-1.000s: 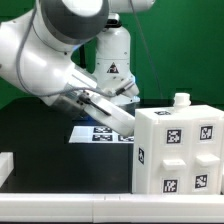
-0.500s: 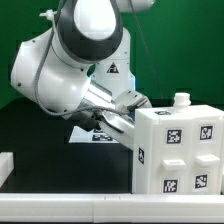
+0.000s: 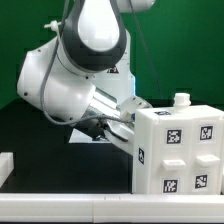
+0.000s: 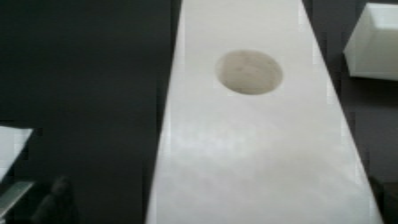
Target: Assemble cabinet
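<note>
The white cabinet box [image 3: 175, 150] stands at the exterior view's right, with tags on its faces and a small round knob [image 3: 181, 100] on top. My gripper's fingers are mostly hidden behind the box's left edge. They are open over a long white cabinet panel [image 3: 120, 122], with the panel's far end against the box's upper left edge. In the wrist view the panel [image 4: 249, 150] fills the middle and has an oval hole [image 4: 249, 72]. It runs down between my jaws [image 4: 217, 216], and only a dark finger edge shows there.
The marker board [image 3: 80, 138] lies on the black table behind the arm, mostly covered. Another white part [image 3: 5, 165] sits at the exterior view's left edge. White pieces show at the wrist view's edges [image 4: 11, 150] [image 4: 377, 40]. A green wall is behind.
The arm has swung over and rotated, and its big joint now stands upright above the gripper's body. The panel's far end is still at the box's left edge.
</note>
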You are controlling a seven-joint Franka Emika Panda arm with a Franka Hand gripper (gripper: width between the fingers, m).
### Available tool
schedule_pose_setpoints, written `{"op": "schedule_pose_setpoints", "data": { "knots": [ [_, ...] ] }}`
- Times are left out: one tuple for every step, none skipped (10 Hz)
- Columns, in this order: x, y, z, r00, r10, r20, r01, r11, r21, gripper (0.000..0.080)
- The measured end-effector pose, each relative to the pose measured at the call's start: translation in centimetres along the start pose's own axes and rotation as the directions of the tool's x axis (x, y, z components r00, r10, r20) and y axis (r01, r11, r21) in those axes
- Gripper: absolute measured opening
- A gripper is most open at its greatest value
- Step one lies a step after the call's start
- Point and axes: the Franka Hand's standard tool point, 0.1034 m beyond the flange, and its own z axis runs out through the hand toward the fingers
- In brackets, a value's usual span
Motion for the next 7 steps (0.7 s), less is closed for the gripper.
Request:
{"op": "schedule_pose_setpoints", "data": {
  "knots": [
    [-0.05,-0.03,0.28,1.0,-0.001,-0.005,0.001,1.0,0.0,0.0796],
    [-0.01,-0.02,0.22,1.0,-0.001,-0.005,0.001,1.0,0.0,0.0796],
    [0.01,-0.02,0.2,1.0,0.0,-0.005,0.0,1.0,0.001,0.0666],
    [0.02,-0.02,0.19,1.0,0.0,-0.005,0.0,1.0,0.001,0.0666],
    [0.02,-0.02,0.19,1.0,0.0,-0.006,0.0,1.0,0.001,0.0557],
    [0.02,-0.02,0.19,1.0,0.0,-0.006,0.0,1.0,0.001,0.0558],
    [0.02,-0.02,0.18,1.0,0.0,-0.006,0.0,1.0,0.001,0.0558]
  ]
}}
